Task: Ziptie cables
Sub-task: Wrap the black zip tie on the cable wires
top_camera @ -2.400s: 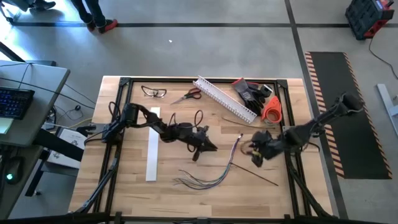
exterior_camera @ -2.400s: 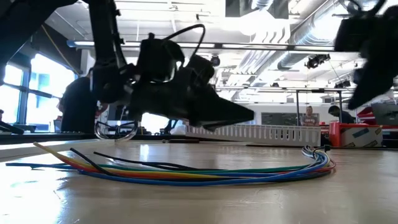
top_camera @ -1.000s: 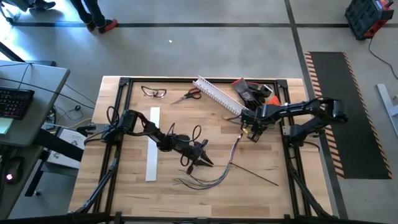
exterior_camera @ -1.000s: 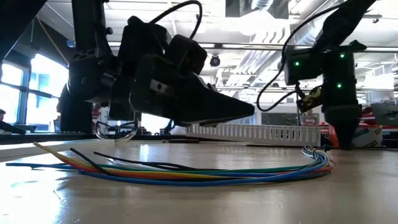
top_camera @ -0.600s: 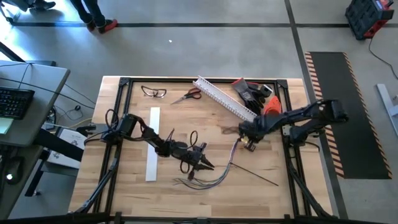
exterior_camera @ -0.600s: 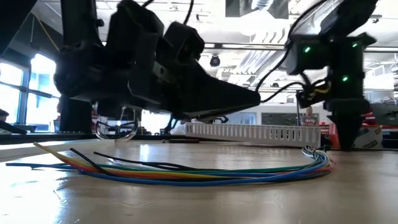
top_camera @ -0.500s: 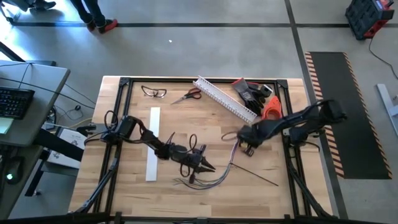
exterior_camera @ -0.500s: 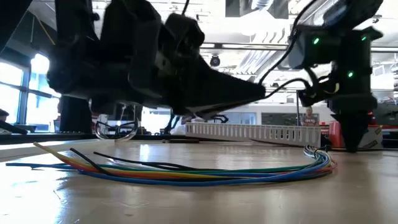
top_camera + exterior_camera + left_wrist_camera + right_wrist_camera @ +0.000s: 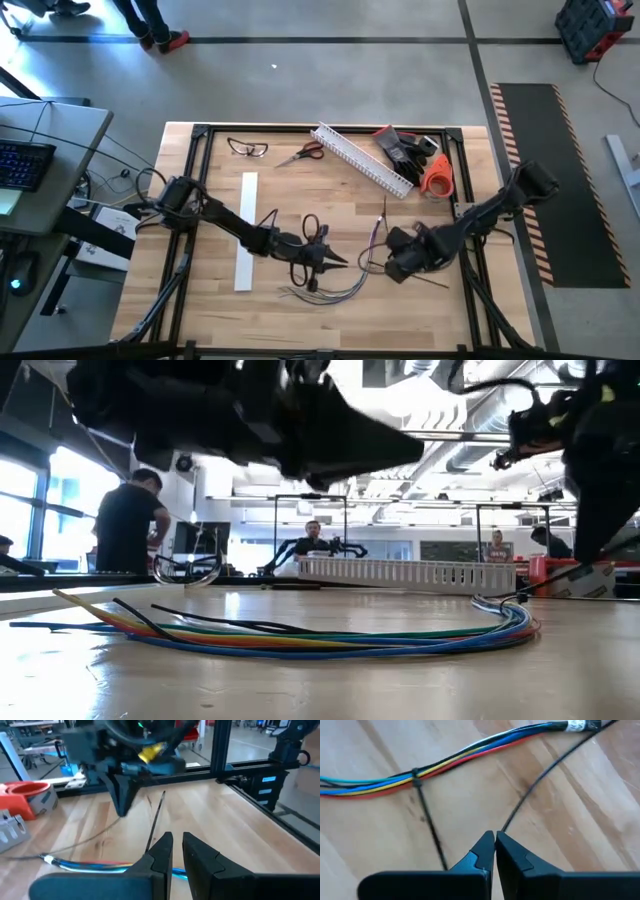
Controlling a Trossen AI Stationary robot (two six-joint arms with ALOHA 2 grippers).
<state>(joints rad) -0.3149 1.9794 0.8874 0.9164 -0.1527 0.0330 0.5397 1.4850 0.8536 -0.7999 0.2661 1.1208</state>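
**Right arm's got a ziptie pinched, cables lying on the table**

Standing by the bench right now. The cables [image 9: 335,288] are lying loose on the wooden table [image 9: 210,300], a curved bundle of blue, red, yellow and green wires near the front middle; one end fans out, the other curves up toward the right arm. From the right wrist view you can see a ziptie already around the bundle [image 9: 416,775], its dark tail trailing off across the wood.

The right gripper [image 9: 388,265] is down low just right of the cables, fingers pressed together on the end of a thin dark ziptie [image 9: 540,785] that arcs away from the tips toward the labelled end of the bundle.

The left gripper [image 9: 340,262] hangs right above the bundle, pointed toward the right one. Its fingers [image 9: 162,851] have only a thin slit between them and I can't see anything in there.

Further back on the table: the white slotted channel [image 9: 362,160], scissors [image 9: 302,153], safety glasses [image 9: 247,149], black gloves [image 9: 402,148], an orange tape roll [image 9: 437,175] and a flat white strip [image 9: 245,232].
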